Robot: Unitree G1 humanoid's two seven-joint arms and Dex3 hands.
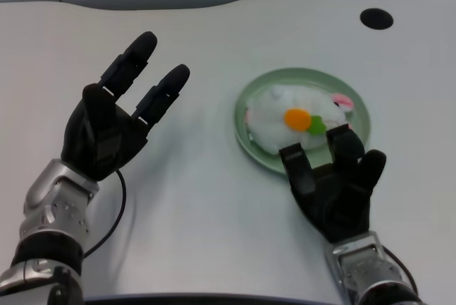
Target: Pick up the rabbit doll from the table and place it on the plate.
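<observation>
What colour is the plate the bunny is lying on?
The plate under the rabbit doll is pale green, as the head view shows.

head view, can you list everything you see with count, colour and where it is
rabbit doll: one, white with an orange and green carrot patch and a pink ear, lying on the plate
plate: one, pale green, round, on the table right of centre
table: one, white, filling most of the picture
hole: one, black, oval, in the table top at the upper right
cable: one, black, looping on the table beside the left forearm
left hand: one, black, on a silver forearm, at the picture's left, fingers spread and holding nothing, well apart from the plate
right hand: one, black, on a silver forearm, at the lower right, fingertips overlapping the plate's near rim
</observation>
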